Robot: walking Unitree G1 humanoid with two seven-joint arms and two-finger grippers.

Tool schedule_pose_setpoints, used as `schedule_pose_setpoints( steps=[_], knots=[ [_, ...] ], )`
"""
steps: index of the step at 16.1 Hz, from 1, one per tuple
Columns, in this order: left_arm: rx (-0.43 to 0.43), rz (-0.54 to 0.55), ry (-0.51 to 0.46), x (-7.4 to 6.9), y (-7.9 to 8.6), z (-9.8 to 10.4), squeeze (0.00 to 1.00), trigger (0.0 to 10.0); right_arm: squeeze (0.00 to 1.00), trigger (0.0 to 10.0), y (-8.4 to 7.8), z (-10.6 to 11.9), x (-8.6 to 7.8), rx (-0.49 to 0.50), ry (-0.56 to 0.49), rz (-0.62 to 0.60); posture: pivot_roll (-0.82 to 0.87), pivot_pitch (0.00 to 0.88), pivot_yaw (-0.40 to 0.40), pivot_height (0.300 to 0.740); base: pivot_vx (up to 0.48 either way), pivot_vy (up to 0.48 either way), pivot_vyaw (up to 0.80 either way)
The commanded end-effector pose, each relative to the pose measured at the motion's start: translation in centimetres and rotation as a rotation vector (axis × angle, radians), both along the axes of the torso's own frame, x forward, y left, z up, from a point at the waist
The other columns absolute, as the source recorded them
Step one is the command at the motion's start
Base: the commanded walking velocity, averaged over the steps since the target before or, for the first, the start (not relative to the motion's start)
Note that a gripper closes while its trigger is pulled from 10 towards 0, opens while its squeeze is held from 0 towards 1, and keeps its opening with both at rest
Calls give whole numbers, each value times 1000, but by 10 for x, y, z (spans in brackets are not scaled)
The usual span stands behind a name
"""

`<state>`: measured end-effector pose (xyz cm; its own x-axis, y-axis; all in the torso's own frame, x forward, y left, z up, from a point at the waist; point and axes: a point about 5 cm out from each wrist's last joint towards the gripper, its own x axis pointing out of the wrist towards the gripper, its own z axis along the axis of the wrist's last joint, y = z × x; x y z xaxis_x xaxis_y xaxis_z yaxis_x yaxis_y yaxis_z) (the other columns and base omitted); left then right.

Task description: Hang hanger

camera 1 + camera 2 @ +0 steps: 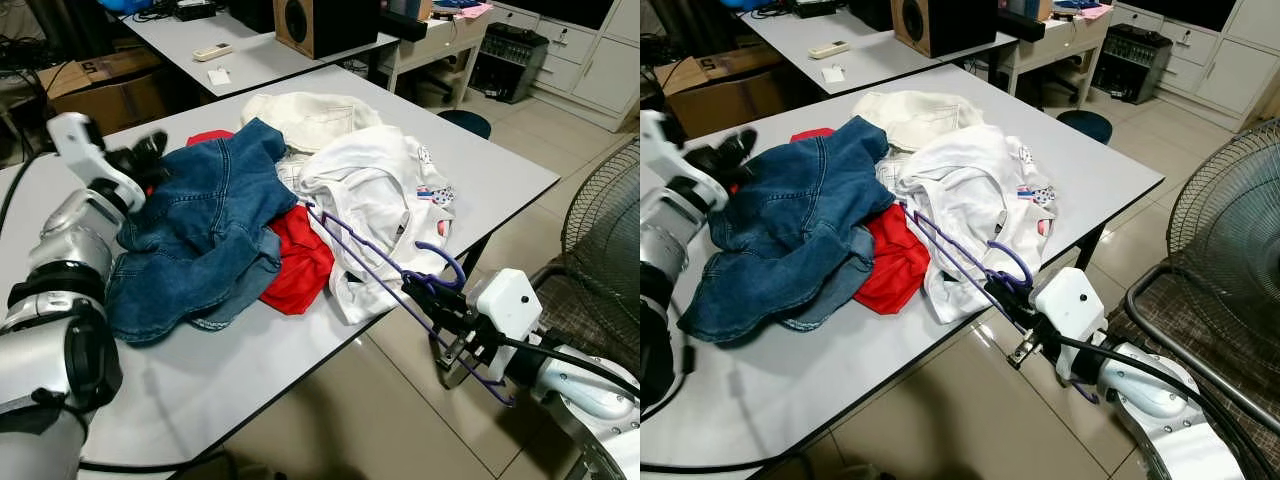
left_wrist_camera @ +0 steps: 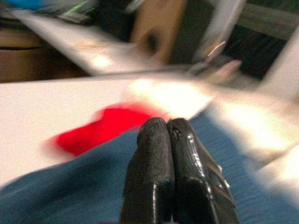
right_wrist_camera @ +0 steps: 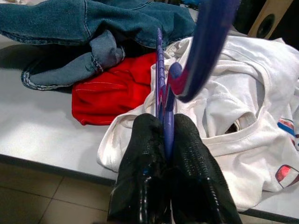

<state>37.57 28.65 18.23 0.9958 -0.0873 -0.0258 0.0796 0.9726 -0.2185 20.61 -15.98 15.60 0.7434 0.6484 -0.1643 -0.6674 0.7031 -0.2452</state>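
Observation:
A purple wire hanger (image 1: pixel 370 262) reaches from the table's front edge over a white T-shirt (image 1: pixel 380 190) lying on the white table (image 1: pixel 480 160). My right gripper (image 1: pixel 425 290) is shut on the hanger just below its hook (image 3: pixel 205 42), out past the table edge. The right wrist view has the hanger's wire (image 3: pixel 161 84) clamped between the two black fingers (image 3: pixel 140 154). My left gripper (image 1: pixel 150 150) is shut with nothing in it, at the far left edge of a blue denim garment (image 1: pixel 200 230). Its pressed-together fingertips (image 2: pixel 154 135) hover over the denim.
A red garment (image 1: pixel 300 265) lies under the denim, and a cream one (image 1: pixel 310 115) lies behind the pile. A standing fan (image 1: pixel 600 230) is close on the right. A blue stool (image 1: pixel 465 122), a second table with a speaker (image 1: pixel 310 25) and a cardboard box (image 1: pixel 90 85) stand behind.

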Motion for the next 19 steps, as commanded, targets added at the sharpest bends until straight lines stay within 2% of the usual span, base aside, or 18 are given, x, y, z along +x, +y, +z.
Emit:
schedule_pose_setpoints(
  steps=[1,2,3,7,10,14,18,19],
  knots=[
    [82,114,52,-7,19,-4,0,10000,0,10000,-1,0,1,-4,-3,4,-48,0,42,740,0,0,0],
    [115,187,75,-12,30,-7,1000,10000,0,10000,-1,0,1,-4,-2,6,-48,0,42,740,0,0,0],
    [124,196,83,-13,32,-8,1000,10000,0,10000,-1,0,1,-4,-2,6,-48,0,42,740,0,0,0],
    [90,207,152,-21,31,-33,1000,10000,0,10000,3,-3,2,3,8,2,-49,0,39,740,0,0,0],
    [15,237,133,-24,30,-41,1000,10000,0,10000,8,-5,0,13,21,12,-55,0,22,740,0,0,0],
    [-21,296,107,-32,31,-54,1000,10000,0,10000,5,2,-2,7,31,37,-111,0,-15,740,0,0,0],
    [-57,201,126,-32,19,-65,1000,10000,0,10000,1,10,-9,-25,60,80,-162,0,-60,740,0,0,0],
    [-18,204,160,-33,17,-70,1000,10000,0,10000,0,11,-11,-35,69,91,-172,0,-69,740,0,0,0]
  ],
)
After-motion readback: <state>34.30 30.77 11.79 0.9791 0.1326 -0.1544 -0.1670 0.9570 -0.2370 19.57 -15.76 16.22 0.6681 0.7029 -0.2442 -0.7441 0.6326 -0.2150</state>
